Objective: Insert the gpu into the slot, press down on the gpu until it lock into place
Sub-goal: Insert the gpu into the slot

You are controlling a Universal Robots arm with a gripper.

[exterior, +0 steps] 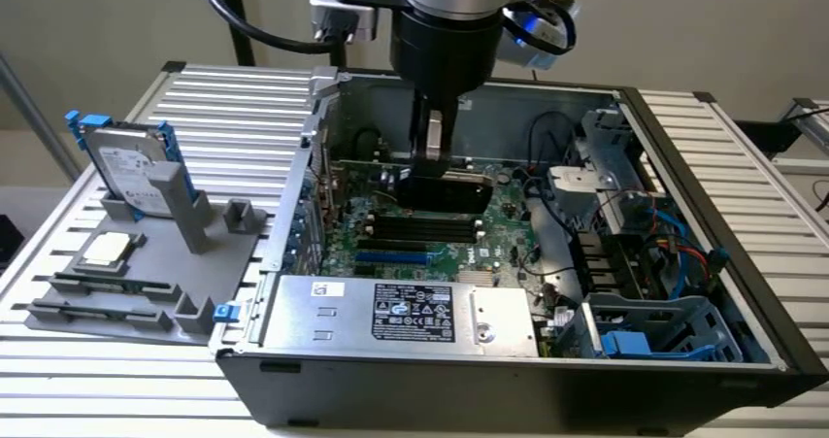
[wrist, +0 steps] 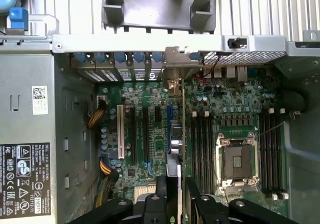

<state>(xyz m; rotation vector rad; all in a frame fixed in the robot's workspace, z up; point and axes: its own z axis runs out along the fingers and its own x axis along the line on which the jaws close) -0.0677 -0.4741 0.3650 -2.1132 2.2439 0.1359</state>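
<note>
Hand clamped on gpu over the board

Drive (exterior: pixel 127 158) stands upright in a grey fixture (exterior: pixel 155 283) at the exterior view's left, on the ribbed surface (exterior: pixel 227 93). Next to it lies the open case (exterior: pixel 518 399), with the silver power supply (exterior: pixel 395 312) along its near wall. Behind that box the blue slot (exterior: pixel 392 259) shows bare on the green board (exterior: pixel 447 258), with black memory slots (exterior: pixel 417 226) just beyond it. Above these the hand (exterior: pixel 437 169) reaches straight down from the arm, its fingers closed on the top edge of the gpu (exterior: pixel 444 193). The black card hangs upright below them. In the wrist view the card runs edge-on between the two fingers (wrist: pixel 161 194), just beside the blue strip. Its lower edge does not touch the slot. At the exterior view's right, blue cables (exterior: pixel 674 253) and a drive cage (exterior: pixel 647 326) sit in the case's end.
</note>
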